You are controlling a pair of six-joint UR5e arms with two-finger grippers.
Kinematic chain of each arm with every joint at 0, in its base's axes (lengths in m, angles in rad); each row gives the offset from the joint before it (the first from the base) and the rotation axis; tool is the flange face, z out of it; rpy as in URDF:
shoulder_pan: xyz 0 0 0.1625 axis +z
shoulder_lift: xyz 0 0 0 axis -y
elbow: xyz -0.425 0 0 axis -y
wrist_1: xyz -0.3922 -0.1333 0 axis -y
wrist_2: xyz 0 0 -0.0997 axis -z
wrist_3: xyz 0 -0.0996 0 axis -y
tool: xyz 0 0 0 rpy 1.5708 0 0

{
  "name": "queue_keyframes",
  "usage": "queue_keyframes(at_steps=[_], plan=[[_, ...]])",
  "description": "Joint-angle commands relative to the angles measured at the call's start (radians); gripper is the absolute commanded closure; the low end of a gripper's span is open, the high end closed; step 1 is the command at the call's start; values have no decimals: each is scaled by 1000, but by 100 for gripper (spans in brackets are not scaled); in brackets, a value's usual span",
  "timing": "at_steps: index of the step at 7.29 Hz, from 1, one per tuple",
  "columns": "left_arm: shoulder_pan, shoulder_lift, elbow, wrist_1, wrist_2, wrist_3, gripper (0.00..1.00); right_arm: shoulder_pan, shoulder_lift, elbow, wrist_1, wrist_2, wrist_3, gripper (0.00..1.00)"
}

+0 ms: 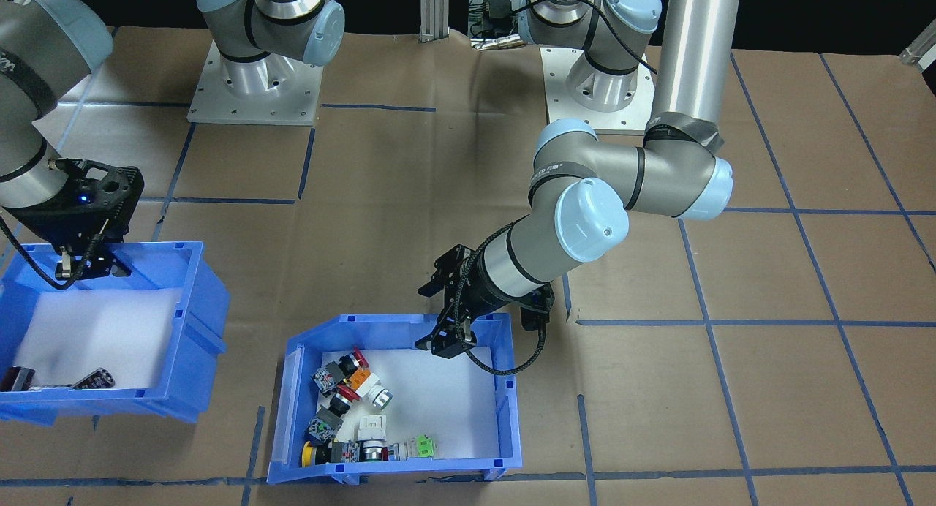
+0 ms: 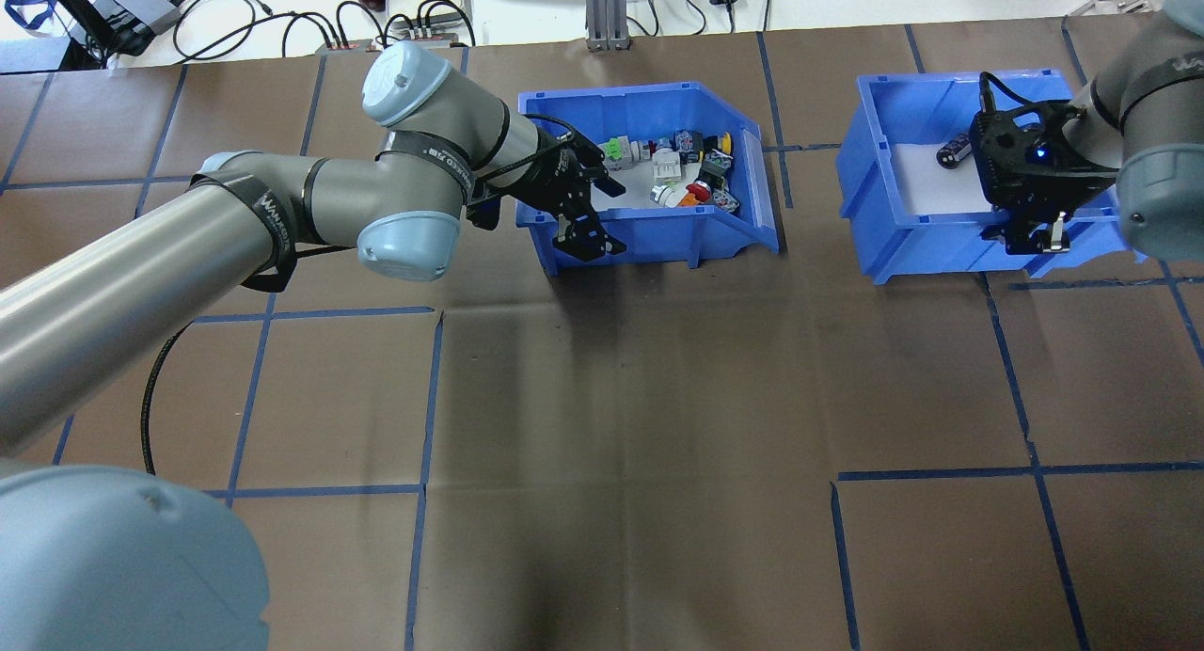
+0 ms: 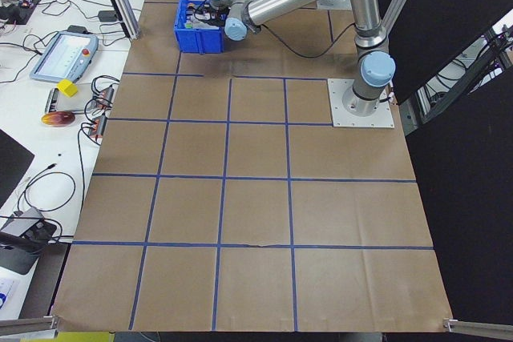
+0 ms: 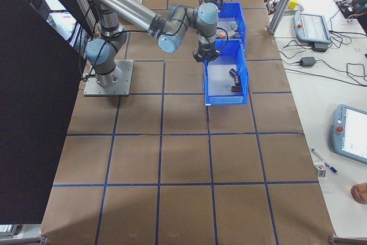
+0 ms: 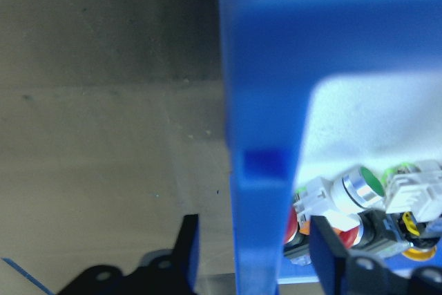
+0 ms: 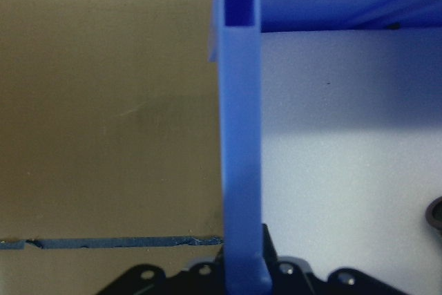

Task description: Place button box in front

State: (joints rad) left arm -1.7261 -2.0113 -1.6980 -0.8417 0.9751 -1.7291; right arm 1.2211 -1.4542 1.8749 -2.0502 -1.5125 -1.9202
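The left gripper [image 1: 444,343] is straddling the button box's [image 1: 398,398] near wall, fingers spread, not yet clamping; box sitting by the table's [image 2: 640,425] far edge, unmoved.

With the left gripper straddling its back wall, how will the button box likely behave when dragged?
The button box looks like rigid plastic, so it should slide whole. Its loose switches may shift. Held by one wall, it may pivot.

Left gripper [image 1: 447,339] straddles the near wall of the button box [image 1: 504,418]; fingers [image 5: 328,257] spread either side, gaps visible, wall not pinched. Left arm reaches low, elbow bent. Right gripper [image 2: 1033,235] clamped on the other blue bin [image 2: 879,162] wall.
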Motion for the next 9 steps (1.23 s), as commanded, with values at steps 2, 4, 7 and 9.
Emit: queue_keyframes(at_steps=[2, 4, 7, 9], plan=[[0, 230, 17, -285, 109, 151, 2, 2, -11, 24, 4, -8, 1, 94], [17, 401, 6, -539, 244, 386, 2, 2, -85, 110, 5, -23, -6, 93], [20, 593, -6, -756, 438, 882, 2, 3, -208, 254, 11, -60, -9, 93], [19, 713, -99, -764, 444, 1322, 2, 8, -273, 277, 111, -58, -8, 93]])
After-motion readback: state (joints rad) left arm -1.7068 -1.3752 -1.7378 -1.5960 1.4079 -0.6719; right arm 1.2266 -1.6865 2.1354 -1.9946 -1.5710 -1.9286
